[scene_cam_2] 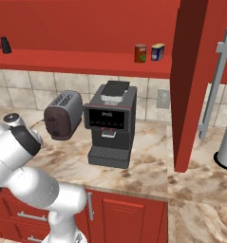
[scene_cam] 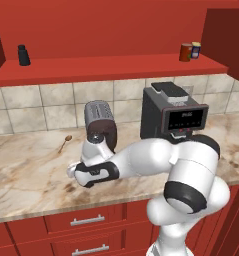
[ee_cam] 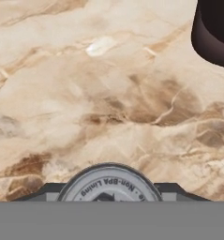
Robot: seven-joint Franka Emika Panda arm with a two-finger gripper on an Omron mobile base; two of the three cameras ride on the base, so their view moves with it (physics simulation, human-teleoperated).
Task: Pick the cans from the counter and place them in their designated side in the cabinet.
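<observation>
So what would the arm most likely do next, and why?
Probably lift straight up. In the hand view the end effector sits low over the counter with a silvery can between its fingers, apparently gripped. One red can already stands on the cabinet shelf beside a blue-and-yellow one, so this one likely heads there.

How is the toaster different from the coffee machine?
The toaster is rounded, silver on top with dark brown ends; the coffee machine is boxy and black. The toaster is lower; the coffee machine stands taller. The coffee machine has a front display; the toaster shows top slots. Both sit on the counter.
</observation>
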